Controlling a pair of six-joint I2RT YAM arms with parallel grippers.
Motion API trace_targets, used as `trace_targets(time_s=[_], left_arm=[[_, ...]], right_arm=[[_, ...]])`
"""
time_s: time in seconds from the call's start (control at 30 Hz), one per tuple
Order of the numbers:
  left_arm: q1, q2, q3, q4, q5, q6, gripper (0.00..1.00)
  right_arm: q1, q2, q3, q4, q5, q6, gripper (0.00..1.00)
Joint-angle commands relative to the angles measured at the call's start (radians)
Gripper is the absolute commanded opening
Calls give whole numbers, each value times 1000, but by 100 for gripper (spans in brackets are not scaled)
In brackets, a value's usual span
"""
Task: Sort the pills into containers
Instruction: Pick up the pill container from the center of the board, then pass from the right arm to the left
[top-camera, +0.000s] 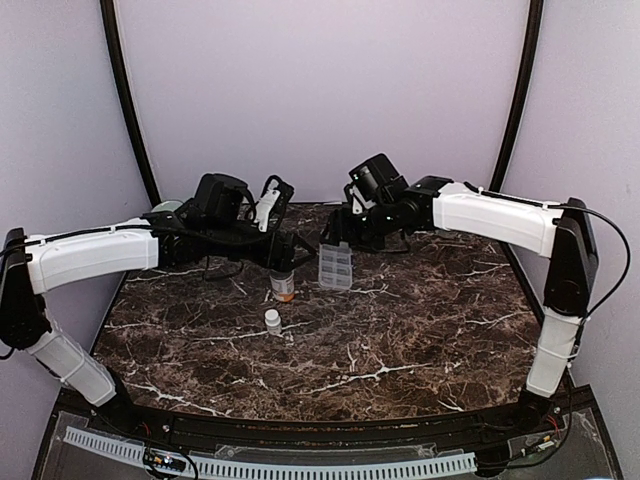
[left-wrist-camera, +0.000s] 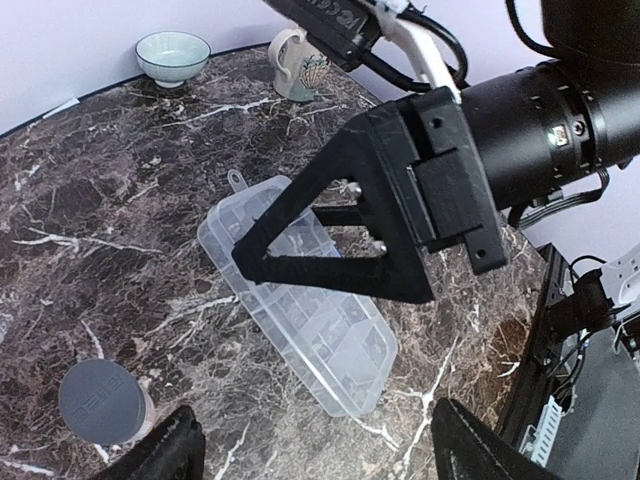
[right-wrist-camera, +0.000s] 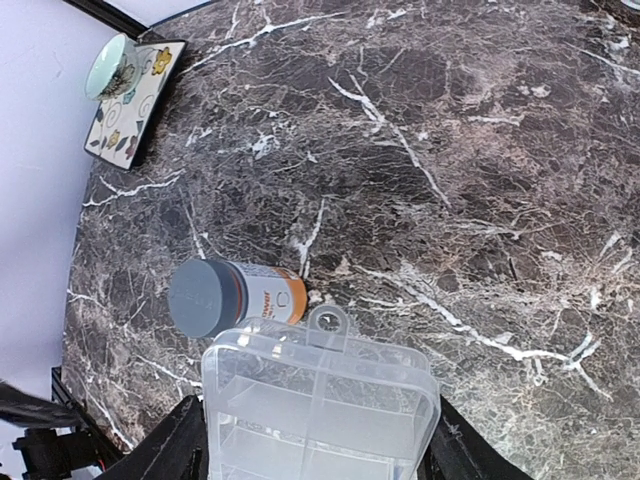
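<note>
The clear organiser box (top-camera: 335, 266) is held tilted above the marble table, its compartments visible through the plastic. In the right wrist view the box (right-wrist-camera: 320, 400) fills the space between my right gripper's (right-wrist-camera: 315, 445) fingers, which press on its two long sides. My left gripper (left-wrist-camera: 312, 430) hovers open over the table to the left of the box, with nothing between its fingers (left-wrist-camera: 168, 450). The amber bottle with a grey cap (top-camera: 283, 285) stands just left of the box. No pills show in any view.
A tiny white bottle (top-camera: 272, 320) stands nearer the front. A pale bowl (left-wrist-camera: 172, 55) and a mug (left-wrist-camera: 297, 65) sit at the back of the table. A patterned tray (right-wrist-camera: 135, 105) holding a cup sits near the table's edge.
</note>
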Motion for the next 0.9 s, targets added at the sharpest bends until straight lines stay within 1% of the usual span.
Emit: trace_targets(time_s=[0.0, 0.1, 0.23, 0.37, 0.5, 0.63, 0.7, 0.77, 0.8, 0.87], left_arm=[[22, 51, 56, -64, 132, -61, 80], [22, 76, 74, -78, 149, -71, 79], [24, 92, 71, -55, 191, -90, 79], [23, 104, 70, -24, 208, -109, 75], [23, 109, 67, 3, 218, -119, 69], [24, 122, 65, 17, 237, -125, 61], [23, 121, 61, 30, 240, -130, 55], [24, 121, 59, 39, 241, -131, 47], [24, 123, 61, 42, 244, -131, 41], [24, 129, 65, 42, 249, -129, 32]], right_arm=[[15, -53, 9, 52, -13, 0, 54], [17, -61, 15, 63, -20, 11, 54], [27, -62, 33, 69, -29, 21, 55], [43, -54, 50, 70, -34, 28, 55], [53, -52, 53, 72, -34, 33, 55], [60, -58, 58, 71, -33, 37, 55], [64, -61, 59, 63, -27, 37, 55], [63, -65, 54, 63, -25, 37, 55], [63, -68, 53, 63, -24, 37, 55], [63, -70, 51, 63, -24, 38, 55]])
